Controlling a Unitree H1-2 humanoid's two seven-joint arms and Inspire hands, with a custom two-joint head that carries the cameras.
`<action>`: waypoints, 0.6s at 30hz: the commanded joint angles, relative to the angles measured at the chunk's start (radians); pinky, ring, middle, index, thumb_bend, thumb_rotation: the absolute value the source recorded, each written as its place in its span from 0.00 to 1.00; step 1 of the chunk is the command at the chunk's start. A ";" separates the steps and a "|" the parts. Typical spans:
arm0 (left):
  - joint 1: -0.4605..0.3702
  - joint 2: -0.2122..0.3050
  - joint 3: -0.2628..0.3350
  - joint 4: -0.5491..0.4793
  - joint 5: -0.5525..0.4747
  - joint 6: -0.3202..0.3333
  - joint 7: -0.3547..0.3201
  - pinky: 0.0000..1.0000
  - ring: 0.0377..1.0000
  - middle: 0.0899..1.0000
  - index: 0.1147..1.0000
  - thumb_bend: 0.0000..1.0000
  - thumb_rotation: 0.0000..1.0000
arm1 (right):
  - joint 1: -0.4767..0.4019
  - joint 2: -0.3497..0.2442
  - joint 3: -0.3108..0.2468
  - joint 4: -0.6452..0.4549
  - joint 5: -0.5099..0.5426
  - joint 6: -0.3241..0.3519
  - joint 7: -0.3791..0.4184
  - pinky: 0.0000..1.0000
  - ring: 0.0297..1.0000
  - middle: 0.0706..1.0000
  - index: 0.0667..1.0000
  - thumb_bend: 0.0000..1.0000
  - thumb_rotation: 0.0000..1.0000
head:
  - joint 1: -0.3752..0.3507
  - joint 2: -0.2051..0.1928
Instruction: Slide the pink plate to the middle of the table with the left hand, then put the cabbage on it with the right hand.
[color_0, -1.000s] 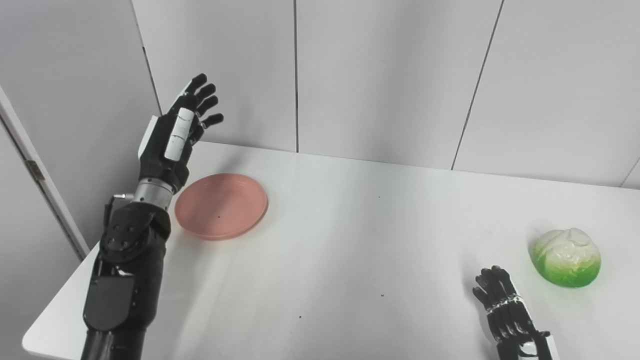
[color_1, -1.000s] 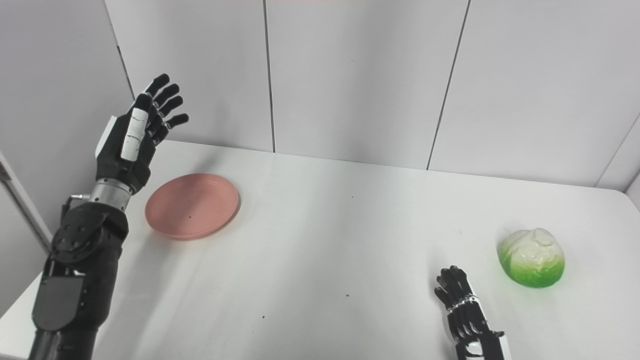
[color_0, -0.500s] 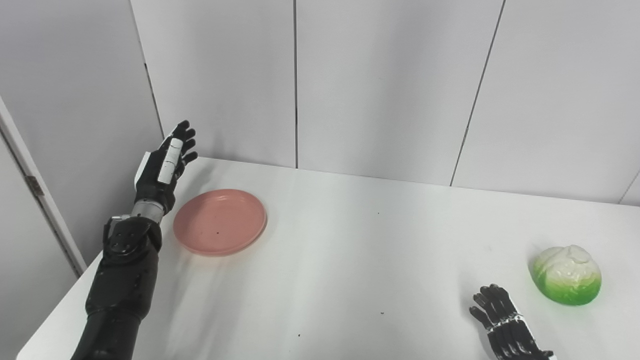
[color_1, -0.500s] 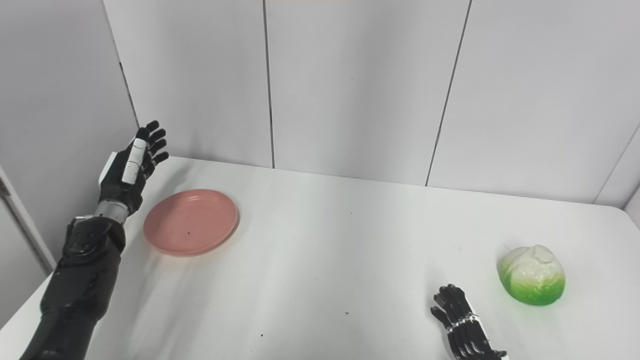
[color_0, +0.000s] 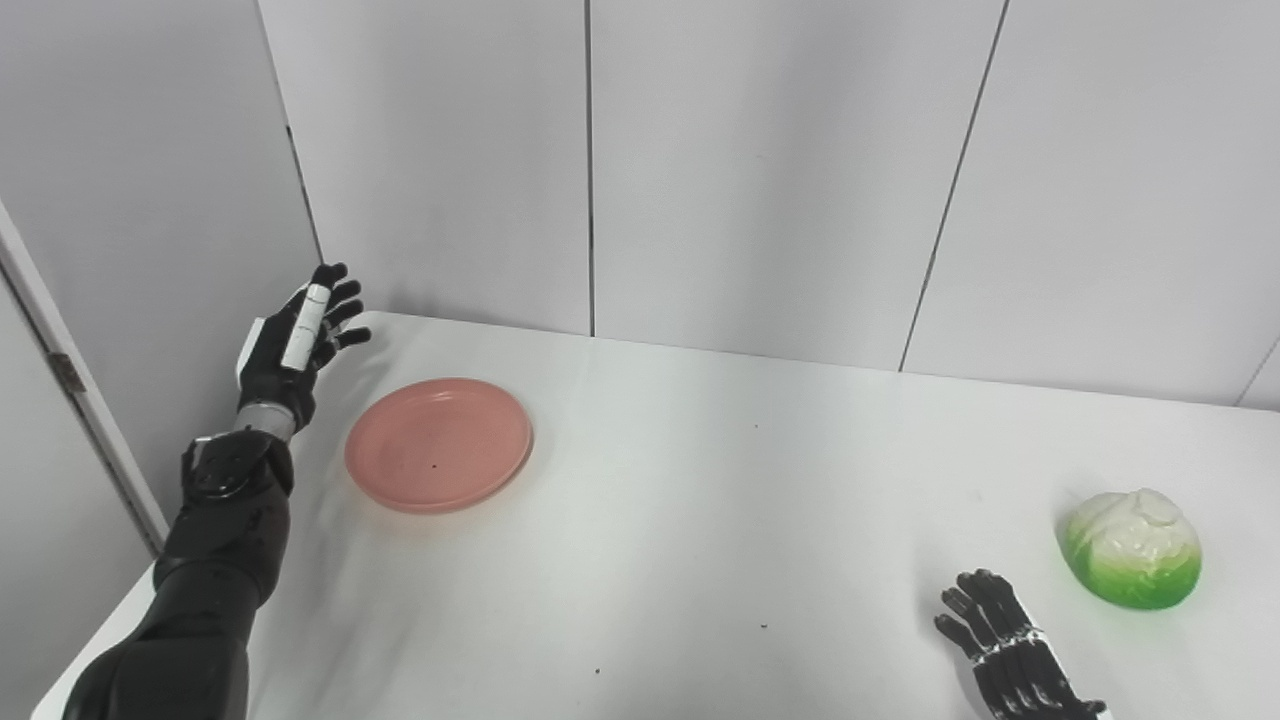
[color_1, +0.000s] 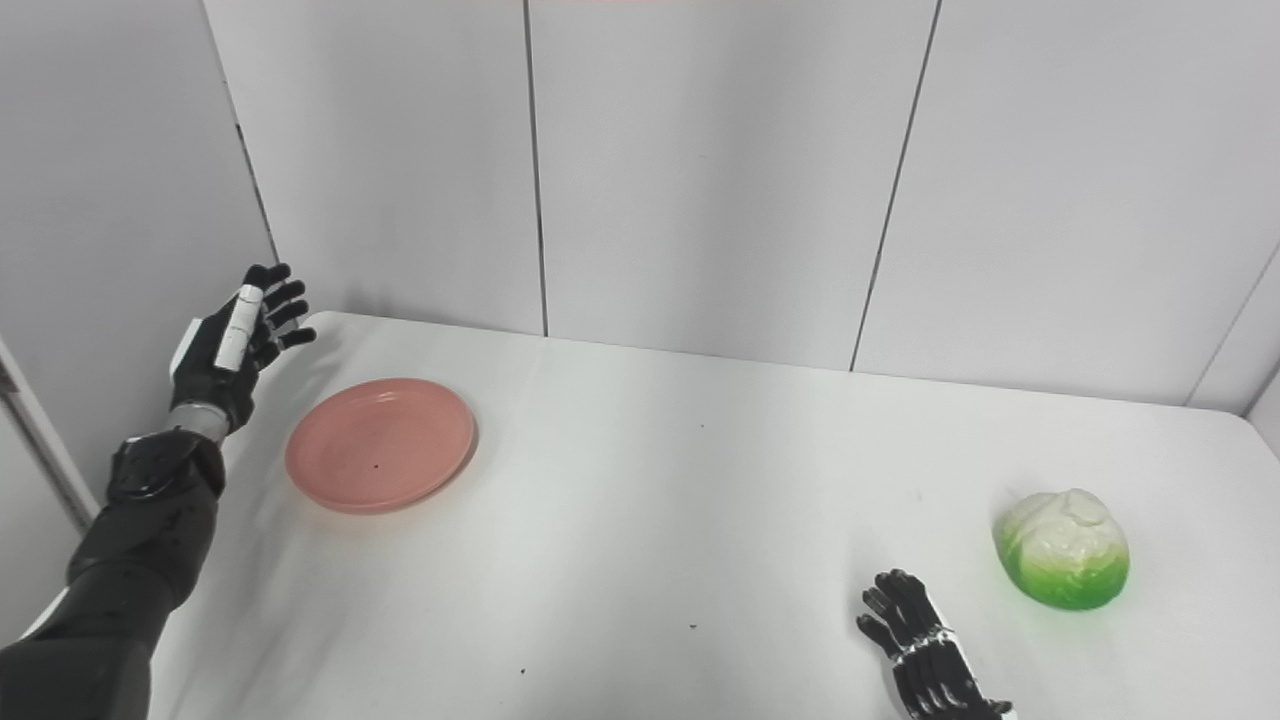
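The pink plate (color_0: 439, 444) lies empty on the left part of the white table (color_0: 700, 520). My left hand (color_0: 295, 345) is open, fingers spread, raised over the table's far left corner, a short way left of the plate and not touching it. A green and white cabbage (color_0: 1133, 548) sits near the right edge. Low at the front right, my right hand (color_0: 1005, 655) rests open, palm down, left of and in front of the cabbage, apart from it; its wrist is cut off by the picture's bottom edge.
Grey wall panels (color_0: 760, 170) stand right behind the table. The table's left edge (color_0: 150, 580) runs under my left forearm, with a pale door frame (color_0: 70, 370) beyond it.
My left hand has dropped and drawn back toward the table's left corner, farther left of the plate. The camera tilted, shifting the whole picture. Plate, cabbage and right hand lie as before.
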 joint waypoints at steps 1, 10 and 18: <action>-0.095 0.070 0.004 0.028 0.003 -0.086 0.008 0.70 0.82 0.83 0.81 0.95 0.83 | 0.021 -0.031 0.000 0.171 -0.022 0.098 -0.018 0.85 0.87 0.88 0.87 0.94 0.93 | -0.005 0.003; -0.088 0.065 0.023 0.142 -0.023 -0.126 -0.026 0.73 0.82 0.80 0.77 0.96 0.78 | 0.029 -0.036 -0.002 0.155 -0.014 0.108 -0.018 0.84 0.86 0.87 0.87 0.95 0.92 | -0.016 0.014; -0.074 0.035 0.030 0.177 -0.043 -0.124 -0.040 0.73 0.82 0.78 0.80 0.95 0.77 | 0.038 -0.043 -0.001 0.136 -0.006 0.119 -0.016 0.85 0.86 0.88 0.87 0.94 0.92 | -0.024 0.024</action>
